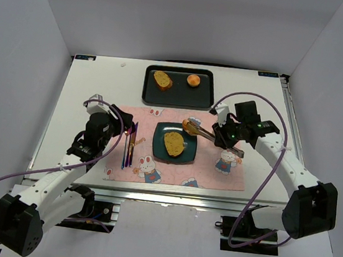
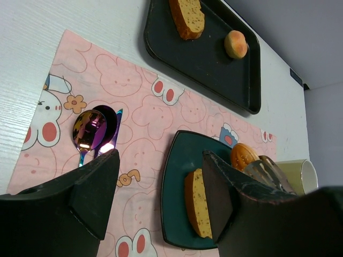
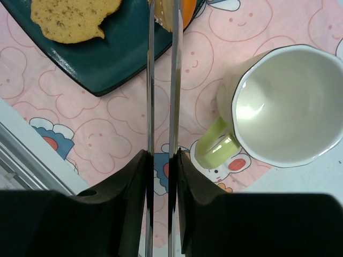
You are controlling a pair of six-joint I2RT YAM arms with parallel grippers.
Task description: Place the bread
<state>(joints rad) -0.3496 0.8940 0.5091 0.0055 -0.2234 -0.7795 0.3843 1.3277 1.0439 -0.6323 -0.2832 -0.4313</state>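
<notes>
The tabletop [image 1: 102,82] is white. The placemat [image 1: 215,178] is pale pink, printed with white cartoon bunnies, small flowers and touches of blue. The plate [image 1: 188,152] is dark teal and the tray [image 1: 177,95] is black. The bread slice [image 1: 174,144] and the second slice [image 1: 162,80] are golden-brown with dark speckles; the small bun [image 1: 193,80] is pale orange. The tongs [image 3: 161,80] are mirror-bright silver. The mug [image 3: 278,101] is pale yellow-green outside and white inside. The spoons [image 2: 91,128] gleam iridescent purple and gold.

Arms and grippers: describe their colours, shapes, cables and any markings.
The left arm and right arm share one build: white links, black joints and black bases. A purple cable loops along each. A small green light glows near the right wrist. The jaws are black, blocky wedges. No printed markings are legible.
</notes>
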